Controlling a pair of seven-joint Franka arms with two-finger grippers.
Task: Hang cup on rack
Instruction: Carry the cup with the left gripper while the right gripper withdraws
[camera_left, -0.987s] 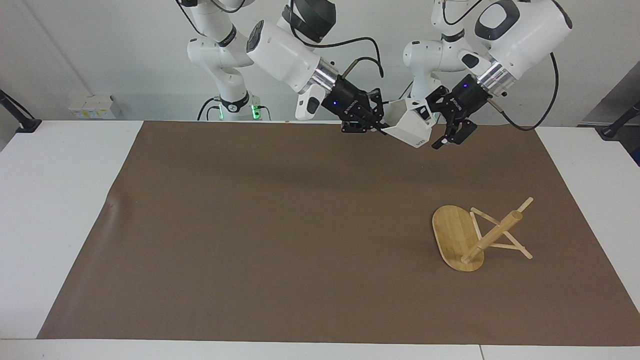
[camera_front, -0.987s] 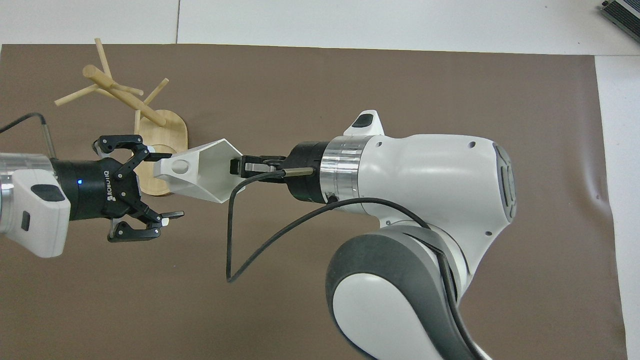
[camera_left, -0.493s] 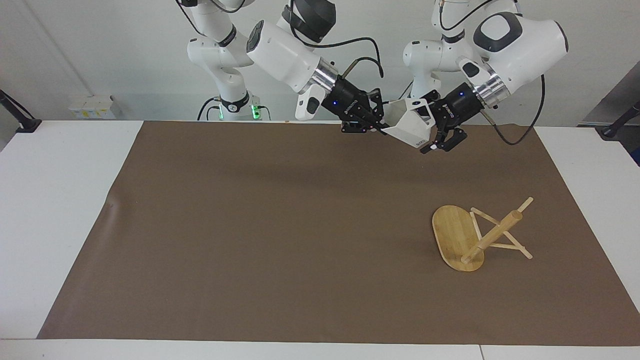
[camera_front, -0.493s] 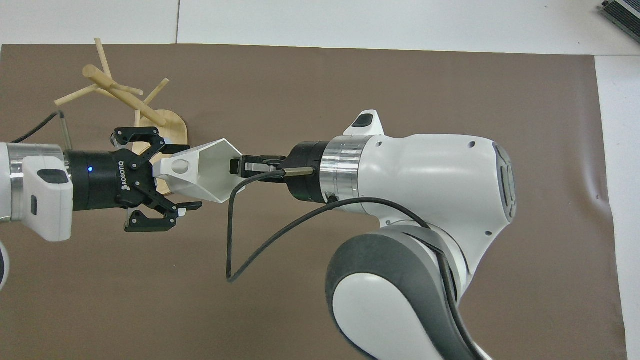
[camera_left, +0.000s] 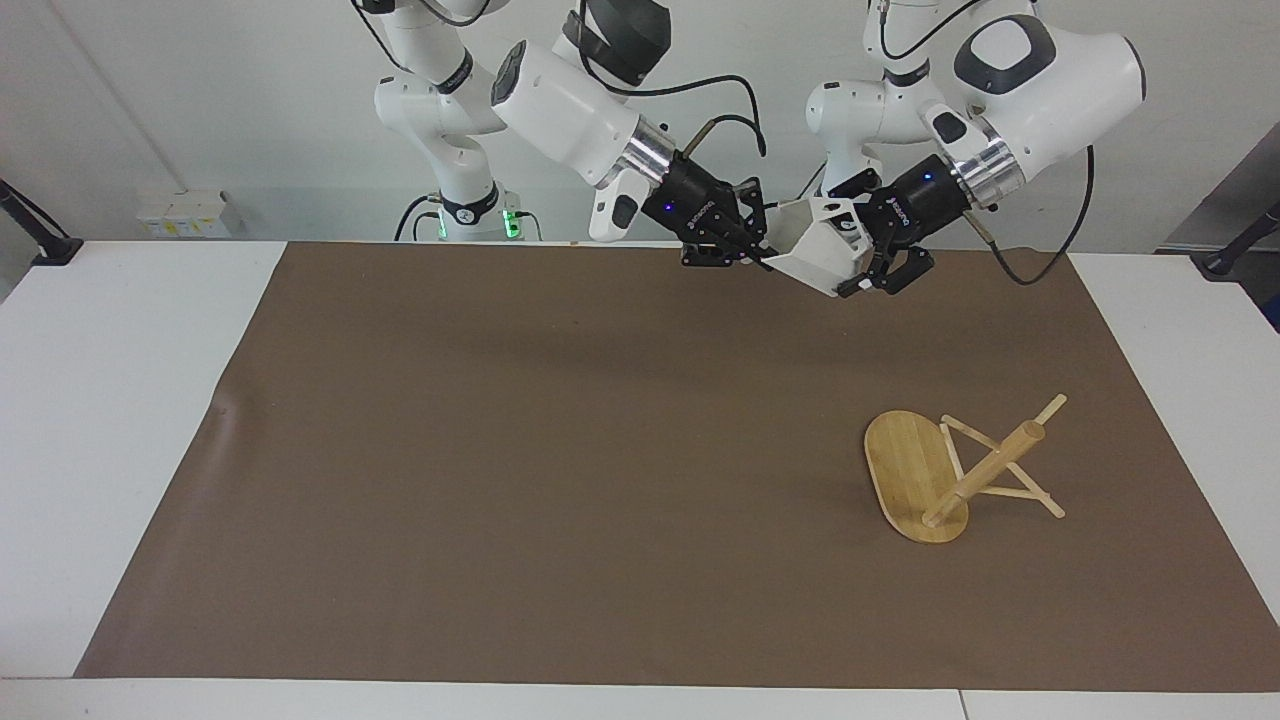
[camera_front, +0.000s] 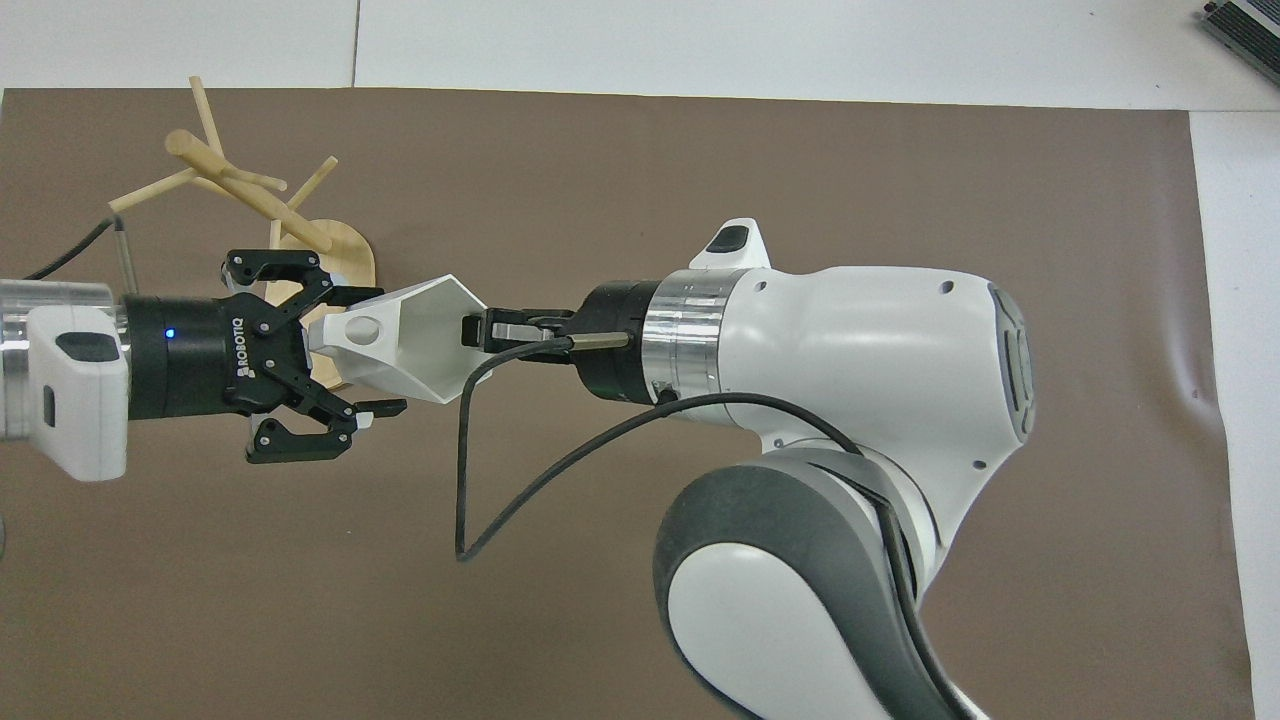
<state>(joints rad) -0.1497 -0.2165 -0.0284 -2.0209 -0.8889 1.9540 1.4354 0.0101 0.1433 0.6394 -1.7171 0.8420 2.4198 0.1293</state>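
**Clerk:** While both arms meet above the robots' edge of the brown mat, list item one, the cup.

**Keeper:** White faceted cup, held in the air and tipped on its side. Right gripper has its jaws pinched tight on the cup's rim. Left gripper has its jaws set around the handle end, one finger above it and one below; seen from overhead, a gap shows under the cup at the lower finger. Those jaws do not grip the cup yet.

**Clerk:** Item two?

**Keeper:** Bamboo mug rack, on the mat toward the left arm's end of the counter, farther from the robots than the cup and well apart from it. It stands upright: oval base lies flat, round post rises from it, thin pegs stick out above the mat. Nothing hangs on it.

**Clerk:** Obstructions?

**Keeper:** Seen from overhead, the left gripper and the cup cover part of the rack's base. A black cable loops down from the right arm's wrist over the mat. Mat between cup and rack carries only shadow.

**Clerk:** Other entries?

**Keeper:** White counter, bare margins around the mat; a small white box by the wall toward the right arm's end.
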